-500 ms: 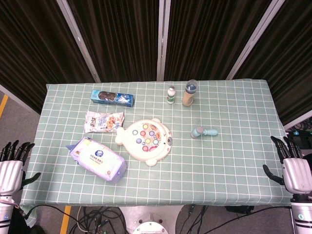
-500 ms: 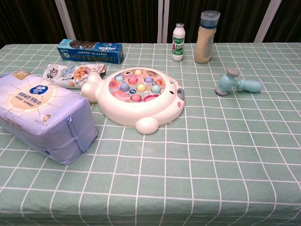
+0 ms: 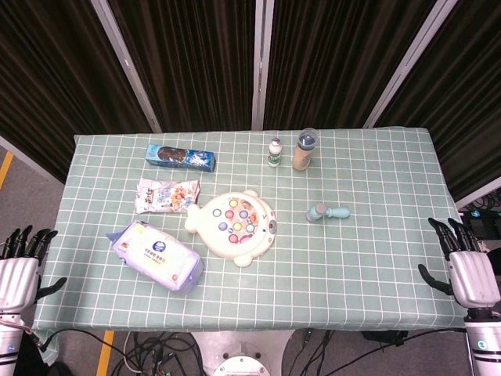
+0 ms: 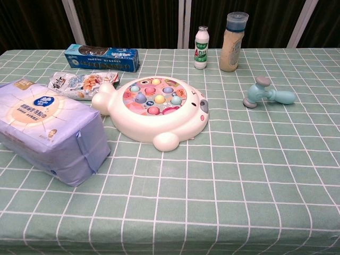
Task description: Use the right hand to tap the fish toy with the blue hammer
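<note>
The cream fish toy [image 3: 232, 225] [image 4: 154, 109], its top dotted with coloured fish, lies mid-table. The blue hammer [image 3: 328, 211] [image 4: 268, 94] lies flat to its right, grey head toward the toy, handle pointing right. My right hand [image 3: 468, 266] hangs off the table's right edge, fingers spread, holding nothing, well right of and nearer than the hammer. My left hand [image 3: 19, 266] is off the left edge, fingers apart and empty. Neither hand shows in the chest view.
A purple tissue pack [image 3: 156, 256] [image 4: 49, 132] lies left of the toy. Behind it are a snack bag [image 3: 167, 195] and a blue cookie box [image 3: 181, 157]. A small white bottle [image 3: 275, 152] and a tan capped bottle [image 3: 304, 150] stand at the back.
My right hand has shifted slightly left, toward the table edge. My left hand has not moved. The objects have not moved.
</note>
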Robot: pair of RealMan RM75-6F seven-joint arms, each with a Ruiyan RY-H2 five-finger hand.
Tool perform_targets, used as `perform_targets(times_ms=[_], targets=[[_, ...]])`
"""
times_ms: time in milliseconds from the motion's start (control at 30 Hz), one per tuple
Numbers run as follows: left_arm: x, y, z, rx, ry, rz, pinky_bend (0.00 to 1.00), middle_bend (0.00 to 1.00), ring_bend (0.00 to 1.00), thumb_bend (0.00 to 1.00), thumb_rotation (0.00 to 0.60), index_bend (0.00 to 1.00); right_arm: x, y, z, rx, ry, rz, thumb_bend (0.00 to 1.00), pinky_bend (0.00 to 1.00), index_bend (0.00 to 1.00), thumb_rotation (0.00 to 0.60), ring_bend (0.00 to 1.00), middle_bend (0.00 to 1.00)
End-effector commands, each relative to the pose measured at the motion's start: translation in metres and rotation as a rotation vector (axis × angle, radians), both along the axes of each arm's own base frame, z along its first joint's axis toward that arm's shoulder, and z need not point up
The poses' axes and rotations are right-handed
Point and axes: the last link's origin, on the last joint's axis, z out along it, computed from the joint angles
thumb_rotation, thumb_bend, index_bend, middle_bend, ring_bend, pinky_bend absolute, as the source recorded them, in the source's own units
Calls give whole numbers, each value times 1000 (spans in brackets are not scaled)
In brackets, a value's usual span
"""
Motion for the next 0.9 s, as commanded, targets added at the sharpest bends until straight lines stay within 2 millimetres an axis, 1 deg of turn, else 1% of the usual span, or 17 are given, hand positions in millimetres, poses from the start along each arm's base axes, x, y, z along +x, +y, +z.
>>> perform_targets(times_ms=[33,100,167,200,267,333,433,500,600,733,900], targets=[[0,0,0,-2,-1,0,2,138,0,0,600,170,9,-24,-3,44,8,24,205,70,80,600,4,145],[0,-1,0,-2,-3,0,2,138,0,0,600,170,16,-42,-9,83,11,34,201,71,80,600,9,151],[0,-2,-1,-2,-5,2,2,138,0,0,600,171,24,-63,-20,139,11,41,175,77,80,600,13,156],[-1,-2,0,-2,-5,4,2,138,0,0,600,170,29,-72,-26,161,16,48,144,83,80,600,13,159],[-1,-4,0,1,-7,8,2,138,0,0,600,170,39,-93,-41,207,19,60,106,94,88,600,20,169],[-2,-5,1,3,-7,13,2,138,0,0,600,170,47,-114,-56,249,15,65,88,117,117,600,39,189],[-4,-6,2,0,-7,21,2,138,0,0,600,171,57,-137,-76,292,26,63,85,132,148,600,57,209],[-5,-6,2,-2,-8,24,2,138,0,0,600,171,62,-150,-89,313,24,56,85,132,170,600,66,219],[-5,-6,1,-5,-10,26,2,138,0,0,600,170,68,-164,-106,335,11,39,93,134,200,600,76,235],[-5,-4,1,-10,-14,22,2,139,0,0,600,170,72,-177,-124,353,0,18,144,145,252,600,106,264],[-8,-3,1,-14,-16,26,2,138,0,0,600,170,71,-185,-142,364,-11,-2,181,188,314,600,163,315]])
